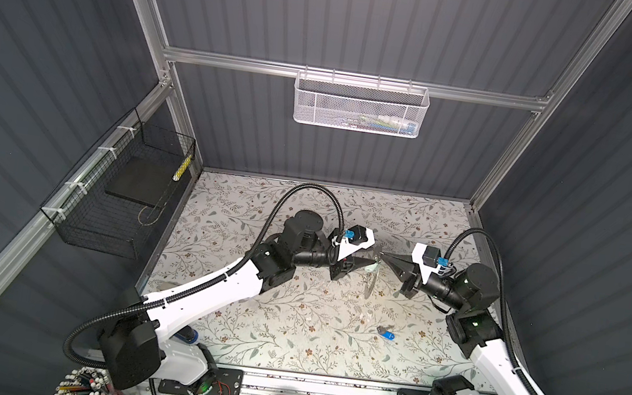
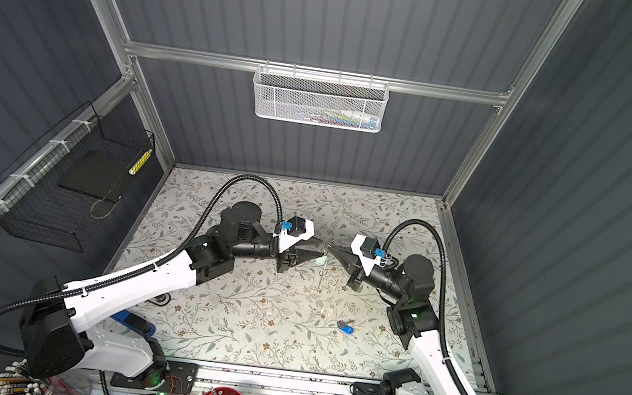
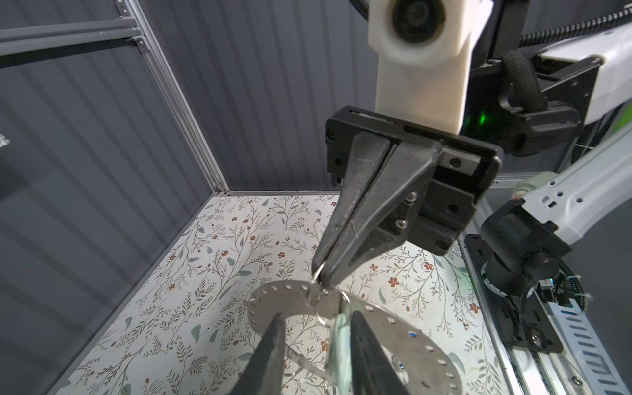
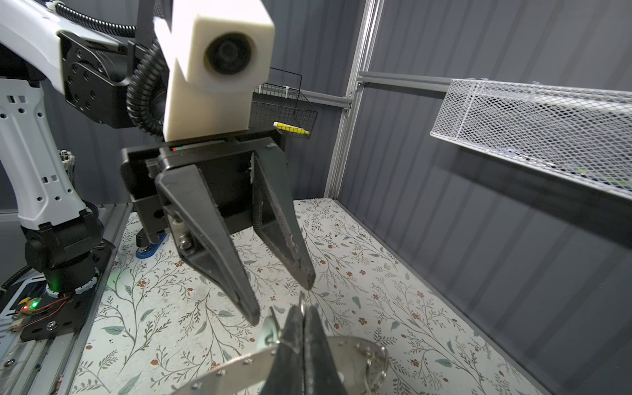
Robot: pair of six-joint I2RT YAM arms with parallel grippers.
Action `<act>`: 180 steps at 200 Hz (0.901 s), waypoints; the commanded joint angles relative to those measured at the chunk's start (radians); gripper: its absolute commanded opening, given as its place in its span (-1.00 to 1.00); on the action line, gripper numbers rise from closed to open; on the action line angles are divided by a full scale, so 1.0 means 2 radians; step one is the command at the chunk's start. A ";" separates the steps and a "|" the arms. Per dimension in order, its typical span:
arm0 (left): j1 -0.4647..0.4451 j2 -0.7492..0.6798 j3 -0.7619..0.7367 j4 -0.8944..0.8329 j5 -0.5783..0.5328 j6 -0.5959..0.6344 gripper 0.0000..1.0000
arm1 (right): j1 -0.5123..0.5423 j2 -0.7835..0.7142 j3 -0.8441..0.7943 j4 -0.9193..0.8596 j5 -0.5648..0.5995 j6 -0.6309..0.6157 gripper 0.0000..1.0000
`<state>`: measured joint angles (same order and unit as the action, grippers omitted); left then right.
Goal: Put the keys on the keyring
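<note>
The floral table (image 1: 265,338) is walled by grey ribbed panels at the back, left and right of both top views, with a metal rail along the bottom edge. Most of the mat is bare, chiefly the lower middle and the upper corners. One white mesh basket (image 1: 360,106) hangs on the back wall and one black wire basket (image 1: 117,196) on the left wall, both clear of the mat. One blue stapler (image 2: 133,322) lies at the lower left under the left arm. There are two arms, two keys and one keyring. The grippers meet tip to tip just right of centre, above the mat. The right gripper (image 3: 323,278) is pinched fully closed on the keyring (image 3: 273,301) at its rim, where a thin wire loop (image 3: 318,270) shows at the fingertips. The ring hangs below, edge-on in both top views. The left gripper (image 4: 282,304) stands narrowly apart and clamps nothing. The mint-tag key (image 3: 342,337) hangs close beside one finger, contact unclear. The blue-tag key (image 1: 386,335) lies alone on the mat, lower right of centre, well apart from both grippers.
</note>
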<state>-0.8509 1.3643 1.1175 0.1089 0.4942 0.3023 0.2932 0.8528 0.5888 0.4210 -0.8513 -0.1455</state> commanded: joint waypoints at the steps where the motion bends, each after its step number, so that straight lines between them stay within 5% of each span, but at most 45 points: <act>1: 0.001 0.005 0.015 0.000 0.029 0.000 -0.40 | -0.001 -0.003 0.009 0.023 -0.012 0.004 -1.00; 150: 0.001 0.007 0.008 0.021 0.021 0.002 -0.60 | -0.001 0.010 0.010 0.040 -0.071 0.015 -1.00; 180: 0.001 0.005 0.006 0.029 0.023 -0.002 -0.77 | -0.001 0.010 0.011 0.040 -0.072 0.015 -1.00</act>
<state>-0.8509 1.3880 1.1191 0.1211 0.5289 0.3023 0.2897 0.8745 0.5892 0.4664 -0.9604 -0.1307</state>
